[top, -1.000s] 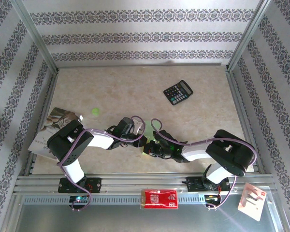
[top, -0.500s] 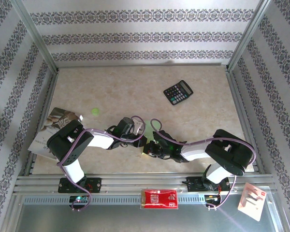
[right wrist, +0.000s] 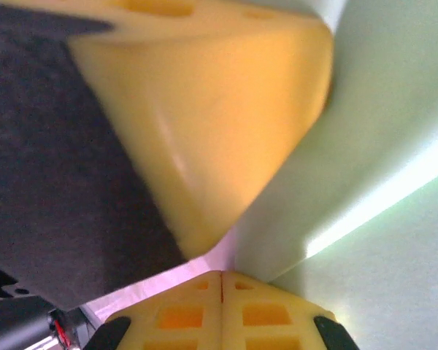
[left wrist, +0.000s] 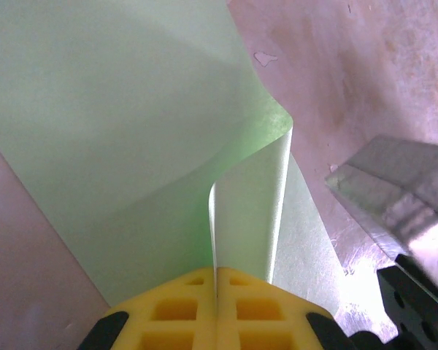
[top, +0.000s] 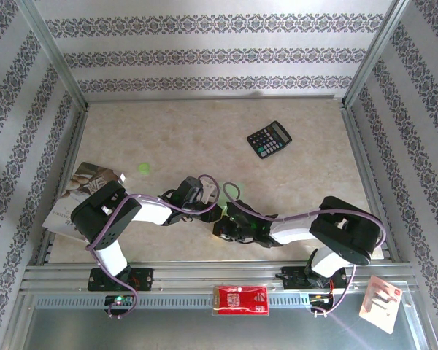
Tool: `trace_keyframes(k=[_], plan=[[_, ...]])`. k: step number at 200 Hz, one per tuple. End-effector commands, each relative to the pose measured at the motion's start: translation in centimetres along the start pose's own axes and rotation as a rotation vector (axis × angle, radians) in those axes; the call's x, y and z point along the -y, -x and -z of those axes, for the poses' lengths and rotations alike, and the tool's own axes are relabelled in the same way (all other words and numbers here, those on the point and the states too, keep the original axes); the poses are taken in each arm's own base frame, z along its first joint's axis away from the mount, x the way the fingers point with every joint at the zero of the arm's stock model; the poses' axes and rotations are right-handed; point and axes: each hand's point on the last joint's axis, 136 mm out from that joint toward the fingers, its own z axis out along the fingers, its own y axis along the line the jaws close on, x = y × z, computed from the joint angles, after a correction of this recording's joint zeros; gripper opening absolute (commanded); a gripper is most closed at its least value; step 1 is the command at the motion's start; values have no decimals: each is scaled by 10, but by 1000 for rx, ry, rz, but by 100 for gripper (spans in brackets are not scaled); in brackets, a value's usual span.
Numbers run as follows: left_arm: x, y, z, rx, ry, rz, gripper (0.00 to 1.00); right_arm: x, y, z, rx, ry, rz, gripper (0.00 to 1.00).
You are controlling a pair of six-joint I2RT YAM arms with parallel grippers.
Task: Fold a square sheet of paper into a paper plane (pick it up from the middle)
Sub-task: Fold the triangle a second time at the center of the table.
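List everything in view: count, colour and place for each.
square sheet of paper: one, light green, near centre, partly lifted into a fold
calculator: one, black, far right
round dot: one, green, left of centre
booklet: one, pale printed cover, left edge
packet: one, red and white, front rail, centre
card packet: one, white and red, front right corner
table: one, beige marbled
left gripper: one, yellow fingers, shut on the paper's raised fold
right gripper: one, yellow fingers, shut, close against the paper
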Motion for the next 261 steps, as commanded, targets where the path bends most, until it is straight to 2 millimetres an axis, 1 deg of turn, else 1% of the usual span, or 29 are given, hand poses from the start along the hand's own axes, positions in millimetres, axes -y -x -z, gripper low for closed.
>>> trace_keyframes(k=[1, 20, 42, 53, 84, 102, 116, 140, 167, 179, 207, 234, 261], plan=[[-45, -39, -3, -109, 161, 67, 0, 3, -13, 0, -50, -20, -17, 0], [-44, -38, -4, -109, 160, 65, 0, -2, -11, 5, -40, 2, -7, 0], [-43, -38, -3, -110, 158, 65, 0, -8, 4, 21, 3, 30, 4, 0], [-43, -39, -3, -110, 158, 65, 0, -8, 16, 32, 36, 37, 6, 0], [-44, -39, -3, -109, 157, 67, 0, 4, 52, 59, 120, 1, 4, 0], [-44, -39, -3, -110, 158, 68, 0, 11, 74, 69, 164, -3, -11, 0], [-44, -40, -3, -110, 161, 69, 0, 13, 86, 73, 182, -8, -12, 0], [-44, -40, -3, -112, 162, 69, 0, 11, 96, 69, 179, -11, -8, 0], [-45, -40, -3, -115, 163, 68, 0, 9, 97, 57, 147, -8, -7, 0], [-45, -40, -3, -117, 163, 69, 0, 6, 98, 53, 135, -2, 0, 0], [-44, -40, -3, -117, 163, 69, 0, 4, 95, 42, 110, -13, 14, 0], [-45, -40, -3, -119, 164, 66, 0, 15, 95, 34, 94, -44, 6, 0], [-45, -40, -3, -118, 164, 68, 0, 35, 92, 32, 84, -89, -13, 0]])
